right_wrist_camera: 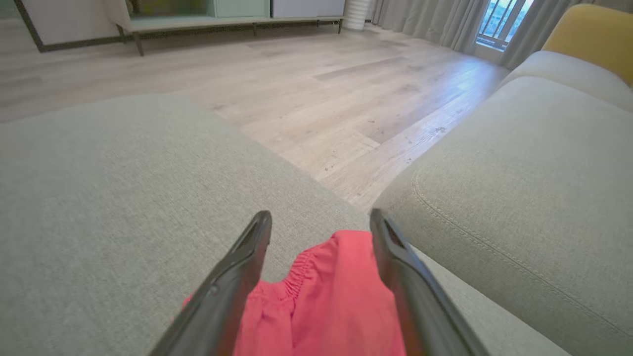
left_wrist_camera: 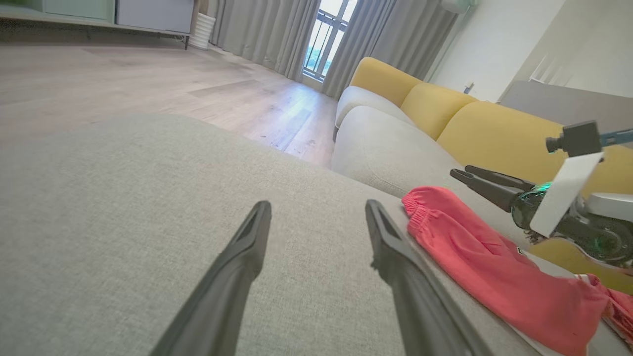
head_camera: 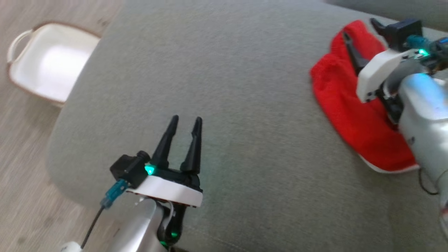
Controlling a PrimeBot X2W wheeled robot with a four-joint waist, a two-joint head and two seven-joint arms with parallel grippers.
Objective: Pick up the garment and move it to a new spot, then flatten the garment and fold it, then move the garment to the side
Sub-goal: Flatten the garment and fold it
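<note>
The garment [head_camera: 350, 105] is red with a gathered hem and a white edge underneath. It lies in a compact bundle near the right side of the grey cushion [head_camera: 227, 87]. My right gripper [head_camera: 362, 33] hovers over it, open, and in the right wrist view the garment [right_wrist_camera: 326, 301] shows between and below the fingers of that gripper [right_wrist_camera: 320, 217], with nothing pinched. My left gripper [head_camera: 186, 120] stands open above bare cushion at the lower left, well apart from the cloth. The left wrist view has the garment [left_wrist_camera: 474, 257] just right of the left gripper [left_wrist_camera: 317, 207], with the right gripper [left_wrist_camera: 462, 173] beyond it.
A white basket [head_camera: 49, 63] with handles sits on the wooden floor left of the cushion. A grey sofa seat [right_wrist_camera: 519, 173] with yellow backrests [left_wrist_camera: 494, 128] stands close beyond the garment, right up against the cushion's edge. The cushion's left edge drops off near my left arm.
</note>
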